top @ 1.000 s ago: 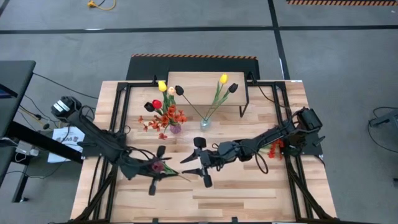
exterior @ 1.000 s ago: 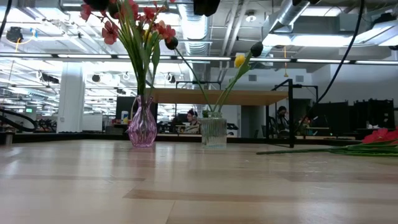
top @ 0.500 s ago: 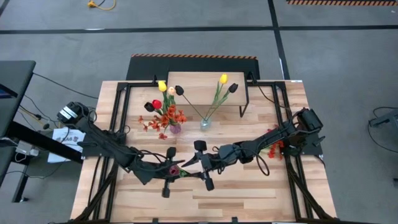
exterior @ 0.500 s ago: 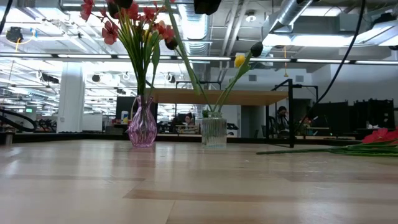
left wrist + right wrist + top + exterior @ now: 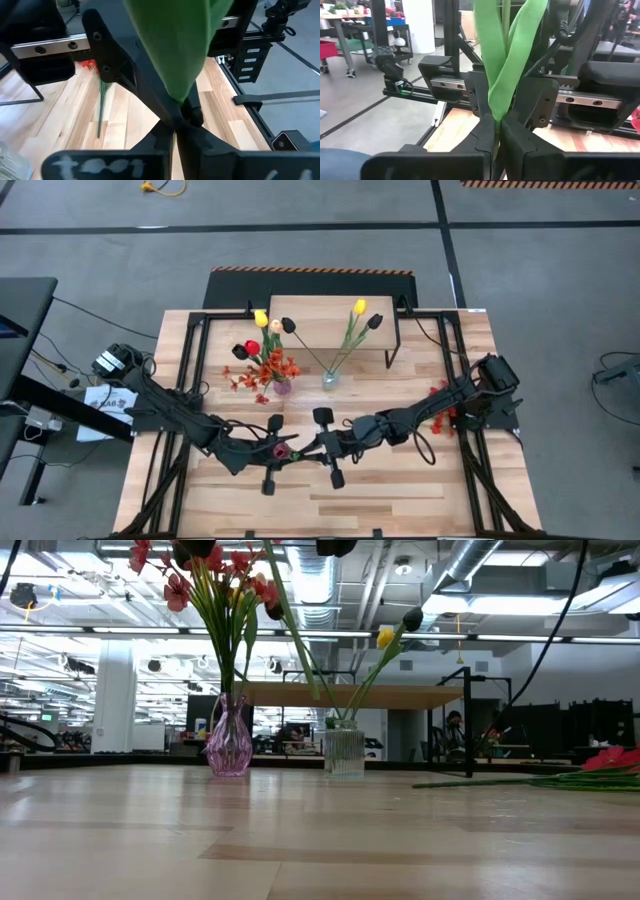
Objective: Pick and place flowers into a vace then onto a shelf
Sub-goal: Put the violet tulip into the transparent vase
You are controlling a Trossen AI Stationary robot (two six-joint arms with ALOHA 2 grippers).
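We see both hands meeting over the middle front of the counter (image 5: 400, 480). The left hand (image 5: 283, 452) is clamped on a red-headed tulip (image 5: 281, 452), its green leaf (image 5: 172, 45) rising between the fingers. The right hand (image 5: 322, 446) is clamped on the same tulip's stem (image 5: 506, 20), leaves sprouting above its fingers. Behind, a pink vase (image 5: 229, 740) and a clear vase (image 5: 344, 751) with flowers stand on the counter before the shelf (image 5: 330, 310). More flowers (image 5: 440, 416) lie at the counter's right.
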